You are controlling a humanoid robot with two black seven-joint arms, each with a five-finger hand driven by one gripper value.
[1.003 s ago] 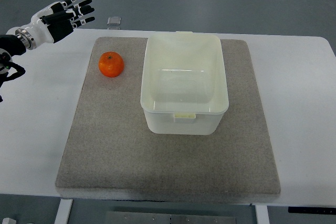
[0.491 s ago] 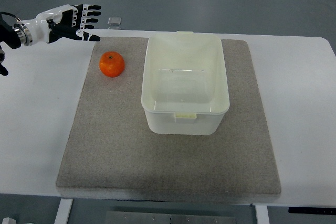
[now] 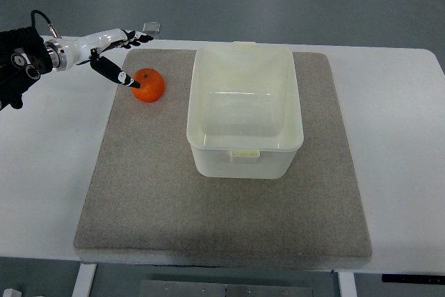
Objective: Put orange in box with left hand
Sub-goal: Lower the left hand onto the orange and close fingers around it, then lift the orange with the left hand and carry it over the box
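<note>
An orange (image 3: 148,85) lies on the grey mat (image 3: 222,206), at its far left part. To its right on the mat stands an empty pale-yellow plastic box (image 3: 244,110). My left hand (image 3: 131,57) reaches in from the left edge, just left of and behind the orange. Its fingers (image 3: 136,36) are stretched out past the far side of the orange, and its thumb (image 3: 111,70) points down to the orange's left side, the tip at or very near the skin. The hand is open and holds nothing. The right arm does not show.
The mat lies on a white table (image 3: 396,123). A small clear square item (image 3: 151,28) sits at the table's far edge, behind the hand. Grey floor lies beyond the table.
The left hand has moved right and down from the far left corner to the orange and turned edge-on. Orange and box have not moved.
</note>
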